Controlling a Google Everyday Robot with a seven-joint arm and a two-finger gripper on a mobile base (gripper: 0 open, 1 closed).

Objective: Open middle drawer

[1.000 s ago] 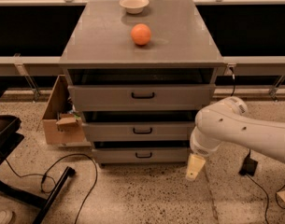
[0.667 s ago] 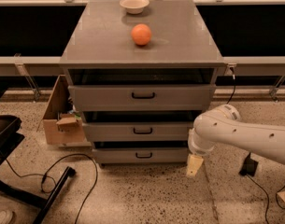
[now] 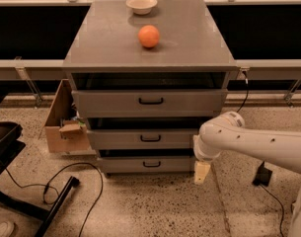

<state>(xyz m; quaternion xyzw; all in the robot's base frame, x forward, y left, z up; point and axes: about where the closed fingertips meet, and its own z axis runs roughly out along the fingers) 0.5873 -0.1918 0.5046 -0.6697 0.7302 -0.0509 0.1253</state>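
Edging my gripper leftward this last second, by the grey cabinet's right front corner; jaws apart or together, I cannot tell. The middle drawer, second of three, faces the camera, long axis left-right, its black handle untouched: reach still ahead.

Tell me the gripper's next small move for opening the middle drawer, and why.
Probably lower the gripper a little and swing it across to the small black handle of the middle drawer. The gripper hangs pointing down by the right front corner of the cabinet, to the right of that handle and clear of it, so no pull can start yet.
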